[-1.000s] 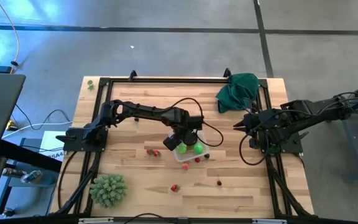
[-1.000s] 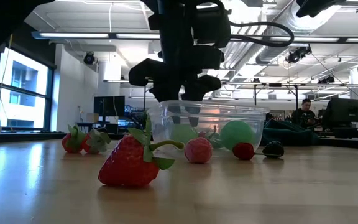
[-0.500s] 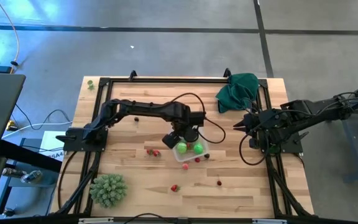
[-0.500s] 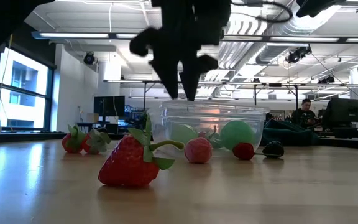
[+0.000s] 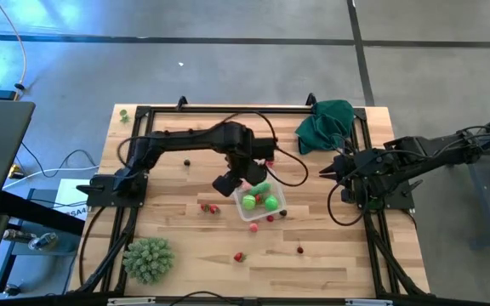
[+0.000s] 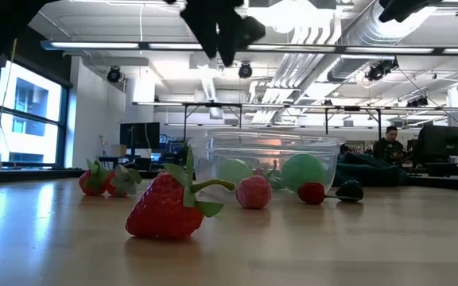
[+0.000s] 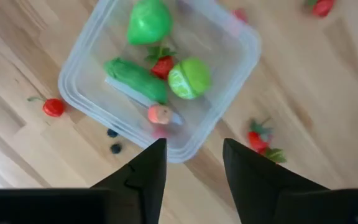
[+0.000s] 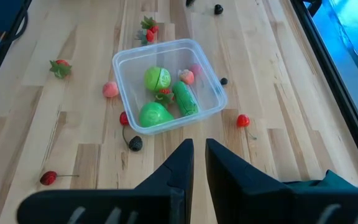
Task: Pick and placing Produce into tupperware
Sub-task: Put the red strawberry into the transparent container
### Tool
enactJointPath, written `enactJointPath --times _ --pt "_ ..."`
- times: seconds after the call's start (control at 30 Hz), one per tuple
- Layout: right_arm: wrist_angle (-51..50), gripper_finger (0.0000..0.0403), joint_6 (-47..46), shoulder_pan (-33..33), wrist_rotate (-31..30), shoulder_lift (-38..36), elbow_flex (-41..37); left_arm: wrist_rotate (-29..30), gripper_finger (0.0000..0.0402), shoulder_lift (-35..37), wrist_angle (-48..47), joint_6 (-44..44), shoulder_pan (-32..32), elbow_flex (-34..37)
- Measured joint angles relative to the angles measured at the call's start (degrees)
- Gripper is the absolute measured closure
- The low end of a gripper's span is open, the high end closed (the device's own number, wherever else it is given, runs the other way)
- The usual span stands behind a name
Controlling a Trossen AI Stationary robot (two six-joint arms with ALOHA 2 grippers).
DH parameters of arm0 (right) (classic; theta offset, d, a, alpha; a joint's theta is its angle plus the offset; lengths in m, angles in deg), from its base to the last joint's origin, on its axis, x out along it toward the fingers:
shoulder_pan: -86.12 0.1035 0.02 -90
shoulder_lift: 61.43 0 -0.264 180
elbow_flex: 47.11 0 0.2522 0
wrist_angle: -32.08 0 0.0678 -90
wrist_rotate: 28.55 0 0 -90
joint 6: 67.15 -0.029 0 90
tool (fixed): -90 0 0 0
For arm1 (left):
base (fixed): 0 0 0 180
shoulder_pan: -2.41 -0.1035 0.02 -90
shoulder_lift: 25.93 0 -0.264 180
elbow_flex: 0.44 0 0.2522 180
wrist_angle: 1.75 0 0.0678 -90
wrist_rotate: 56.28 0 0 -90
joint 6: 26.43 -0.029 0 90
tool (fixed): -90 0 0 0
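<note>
Fingers of left gripper (image 7: 192,165) stood apart, empty, above tupperware (image 5: 260,201) mid-table with 6 pieces inside. Right gripper (image 8: 199,163) nearly closed, holding nothing, parked by table's right edge. Step looked like between picks; next needs descent onto loose strawberry (image 5: 214,208) just beside the box.
</note>
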Motion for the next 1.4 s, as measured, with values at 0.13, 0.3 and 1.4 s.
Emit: enactJointPath --times 0.13,0.3,1.4 --pt "-0.02 0.0371 0.0 0.0 0.0 -0.01 0.0 -0.69 0.0263 4.67 0.01 1.72 0.11 2.43" --pt "-0.02 0.0371 0.02 0.0 -0.02 -0.02 0.0 2.56 0.0268 11.38 0.66 5.13 0.11 9.49" --pt "-0.02 0.0371 0.0 0.01 -0.01 -0.02 0.0 -3.16 0.0268 39.65 47.38 -10.47 7.78 69.06"
